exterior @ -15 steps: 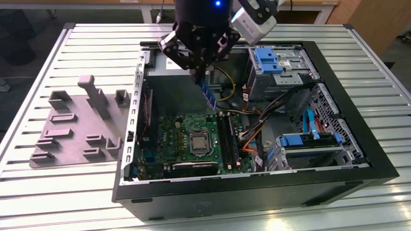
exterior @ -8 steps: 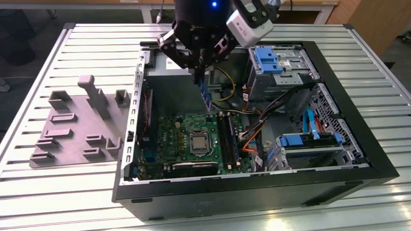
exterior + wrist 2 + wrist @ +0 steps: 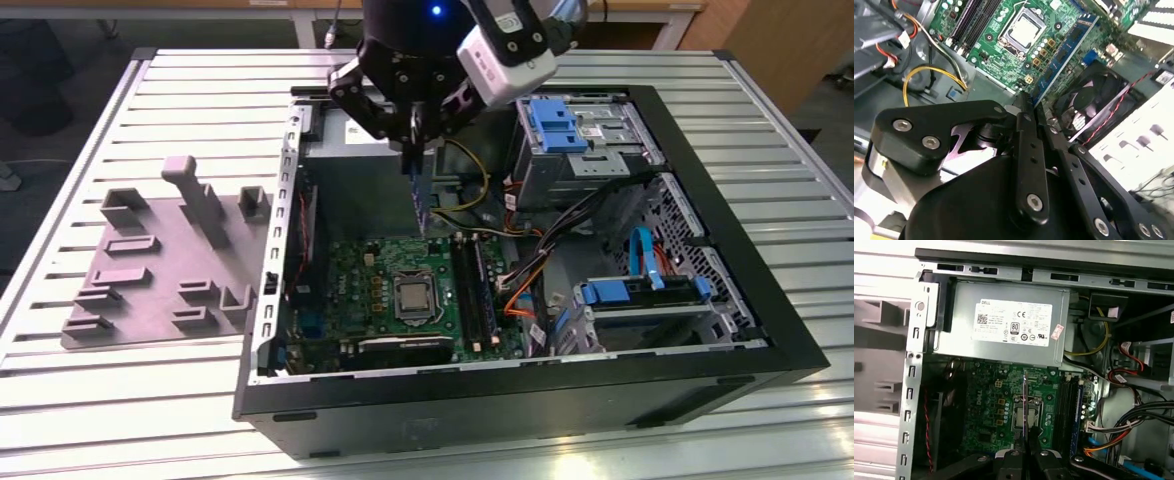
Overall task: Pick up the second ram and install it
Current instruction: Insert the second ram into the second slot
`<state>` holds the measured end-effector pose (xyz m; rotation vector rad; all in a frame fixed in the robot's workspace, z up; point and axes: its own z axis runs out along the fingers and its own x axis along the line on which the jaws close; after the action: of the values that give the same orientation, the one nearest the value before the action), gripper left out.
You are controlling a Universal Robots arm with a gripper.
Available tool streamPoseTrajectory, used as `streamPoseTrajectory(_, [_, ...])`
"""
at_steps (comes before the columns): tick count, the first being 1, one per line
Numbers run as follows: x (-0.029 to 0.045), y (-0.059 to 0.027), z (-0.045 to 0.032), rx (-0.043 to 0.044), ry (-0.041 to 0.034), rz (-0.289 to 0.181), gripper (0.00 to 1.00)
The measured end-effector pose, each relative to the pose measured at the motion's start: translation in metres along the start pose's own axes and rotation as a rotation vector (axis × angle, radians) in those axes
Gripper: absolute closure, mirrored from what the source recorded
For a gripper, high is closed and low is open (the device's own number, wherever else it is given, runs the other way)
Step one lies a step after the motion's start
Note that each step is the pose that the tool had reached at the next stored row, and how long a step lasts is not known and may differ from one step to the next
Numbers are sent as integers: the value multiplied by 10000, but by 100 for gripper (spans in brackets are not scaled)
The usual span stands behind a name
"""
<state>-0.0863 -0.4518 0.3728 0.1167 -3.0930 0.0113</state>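
While our claw (image 3: 416, 135) hangs above the open computer case (image 3: 747, 330), we see its two fingers clenched on the second ram (image 3: 423, 195), gripping the top edge so the stick hangs on edge, long side down, over the green board (image 3: 360, 290). We judge that hold keeps its contact edge free for seating. Its black slots (image 3: 474, 285) lie just toward the exterior view's right, beside the processor socket (image 3: 414, 298).

One open computer case (image 3: 534, 400) sits on one slatted table (image 3: 160, 420), holding one green motherboard (image 3: 360, 290), one processor socket (image 3: 415, 298) and one power supply (image 3: 1004, 322). One gripper (image 3: 416, 140) carries one ram stick (image 3: 424, 200). One grey fixture plate (image 3: 147, 270) lies beside the case.
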Motion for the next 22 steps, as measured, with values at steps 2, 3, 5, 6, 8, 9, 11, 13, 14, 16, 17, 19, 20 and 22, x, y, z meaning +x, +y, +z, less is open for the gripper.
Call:
streamPoseTrajectory(2, [0, 0, 1, -15, 2, 326, 86])
streamPoseTrajectory(3, [-2, 0, 1, -18, 2, 398, 86])
streamPoseTrajectory(5, [-2, 0, 1, -19, 2, 403, 86])
streamPoseTrajectory(6, [-3, 0, 1, -19, 2, 402, 86])
streamPoseTrajectory(8, [-3, 0, 1, -18, 3, 402, 86])
streamPoseTrajectory(9, [-3, 0, 1, -18, 3, 402, 86])
streamPoseTrajectory(11, [-4, 0, 1, -18, 3, 402, 86])
streamPoseTrajectory(13, [-4, 0, 1, -19, 3, 402, 86])
streamPoseTrajectory(14, [-4, 0, 1, -19, 2, 402, 86])
streamPoseTrajectory(16, [-4, 0, 1, -19, 2, 404, 86])
streamPoseTrajectory(17, [-5, 0, 1, -20, 2, 418, 86])
streamPoseTrajectory(19, [-5, 1, 2, -30, 4, 627, 86])
streamPoseTrajectory(20, [-5, 2, 3, -35, 5, 780, 86])
streamPoseTrajectory(22, [-5, 2, 8, -49, 6, 1079, 86])
